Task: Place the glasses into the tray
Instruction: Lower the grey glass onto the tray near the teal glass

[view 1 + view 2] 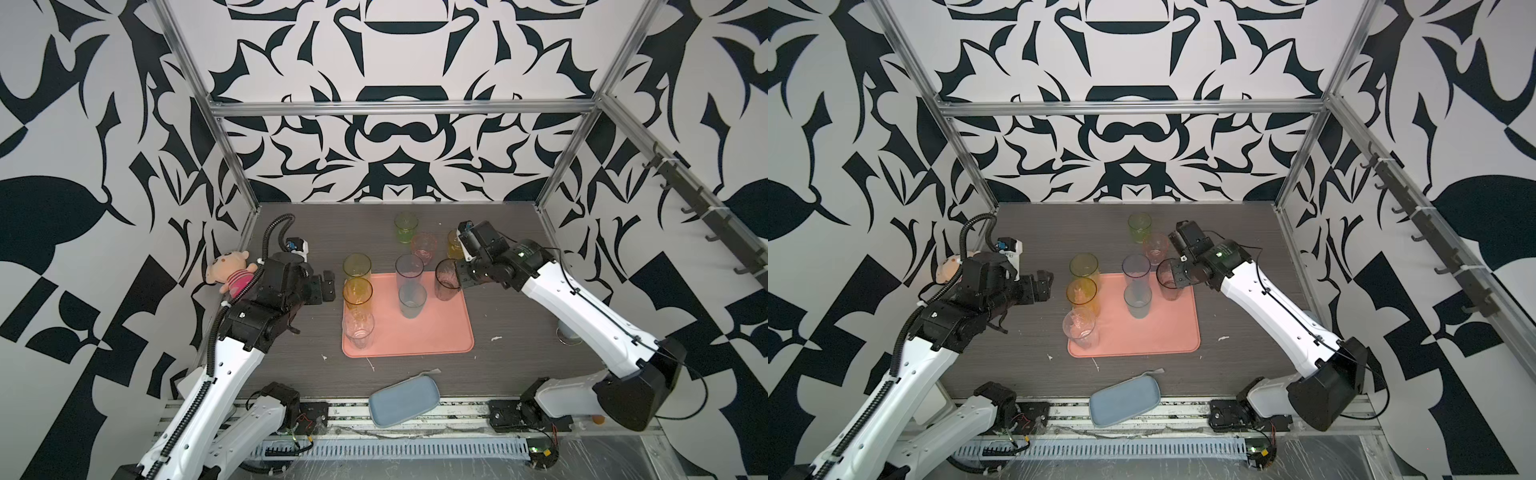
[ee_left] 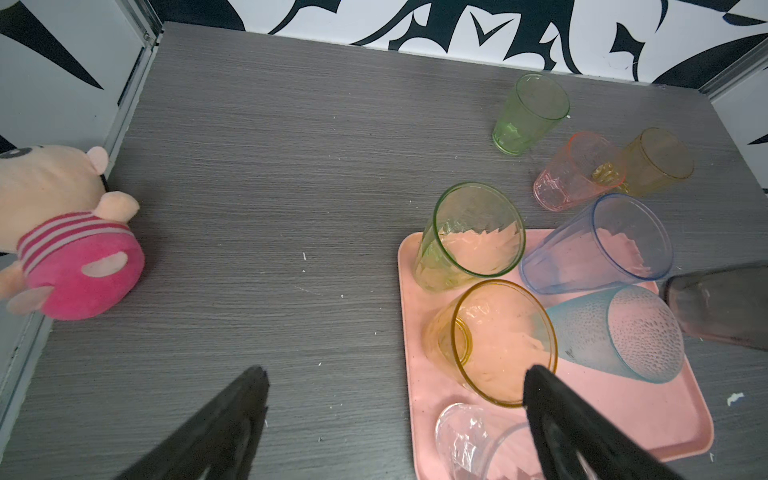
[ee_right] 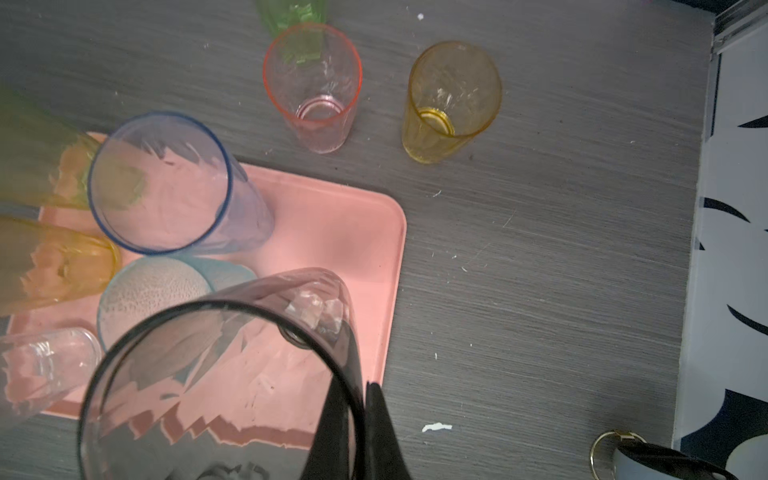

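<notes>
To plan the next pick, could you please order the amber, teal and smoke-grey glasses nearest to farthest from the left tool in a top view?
1. amber glass: left edge of the tray, beside the left tool.
2. teal glass: mid-tray.
3. smoke-grey glass: tray's right side.

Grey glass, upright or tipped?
Upright. In both top views the grey glass has its mouth up, the right pincer shut on its rim above the tray corner. Its base is clear of the tray.

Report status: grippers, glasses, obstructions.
Left gripper open, empty. Right gripper shut on grey glass over tray corner. Green glass, pink glass, yellow glass on table. Nothing blocking.
</notes>
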Available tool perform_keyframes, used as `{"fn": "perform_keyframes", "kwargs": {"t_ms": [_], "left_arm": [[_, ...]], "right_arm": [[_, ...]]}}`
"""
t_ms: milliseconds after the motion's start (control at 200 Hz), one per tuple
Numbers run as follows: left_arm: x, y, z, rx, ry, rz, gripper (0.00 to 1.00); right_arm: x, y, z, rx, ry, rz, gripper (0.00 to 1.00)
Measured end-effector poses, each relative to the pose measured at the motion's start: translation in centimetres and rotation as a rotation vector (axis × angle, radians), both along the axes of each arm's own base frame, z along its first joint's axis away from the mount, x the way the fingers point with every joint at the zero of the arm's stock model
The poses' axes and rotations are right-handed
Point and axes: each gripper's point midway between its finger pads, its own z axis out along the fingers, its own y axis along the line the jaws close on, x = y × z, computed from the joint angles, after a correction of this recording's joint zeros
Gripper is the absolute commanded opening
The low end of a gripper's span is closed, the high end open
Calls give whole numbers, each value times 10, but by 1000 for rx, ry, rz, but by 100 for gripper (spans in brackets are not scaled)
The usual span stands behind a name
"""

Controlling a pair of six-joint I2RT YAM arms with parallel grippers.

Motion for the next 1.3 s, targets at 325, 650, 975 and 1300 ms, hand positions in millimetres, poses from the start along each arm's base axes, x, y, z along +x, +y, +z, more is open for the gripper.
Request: {"fn": "perform_keyframes", "kwargs": {"t_ms": [325, 650, 975, 1300], "left_arm": [[0, 0, 0, -1, 0, -1, 100], [0, -1, 0, -3, 1, -3, 99], [0, -2, 0, -8, 4, -7, 99], [-1, -2, 0, -10, 5, -10, 99]], "right_arm": [[-35, 13, -29, 7, 50, 94, 0], [-59, 42, -43, 54, 103, 194, 0], [-67, 55, -55, 92, 150, 190, 0], [-71, 65, -66, 91, 179, 179, 0]]}}
